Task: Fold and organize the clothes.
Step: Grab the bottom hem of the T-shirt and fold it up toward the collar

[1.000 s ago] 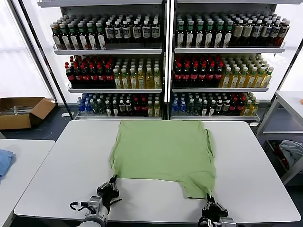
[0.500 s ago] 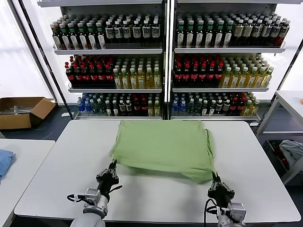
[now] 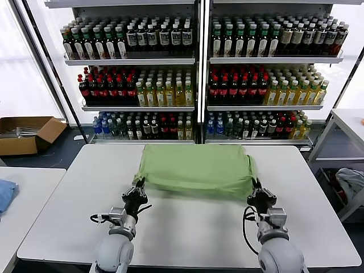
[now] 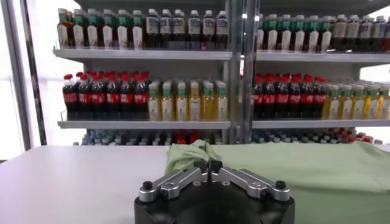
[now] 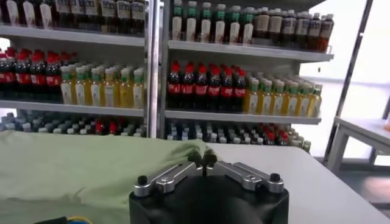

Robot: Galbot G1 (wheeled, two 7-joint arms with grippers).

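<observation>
Shirt hem in both raised hands

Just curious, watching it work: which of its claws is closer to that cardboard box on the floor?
Left. The left gripper pinches the shirt's corner on the cardboard box's side; the right gripper pinches the opposite corner, farther away.

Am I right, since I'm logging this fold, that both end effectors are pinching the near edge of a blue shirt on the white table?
Not quite: the shirt is light green, not blue, as the head view shows. The rest holds: the left end effector and right end effector each pinch a near corner of it over the white table.
</observation>
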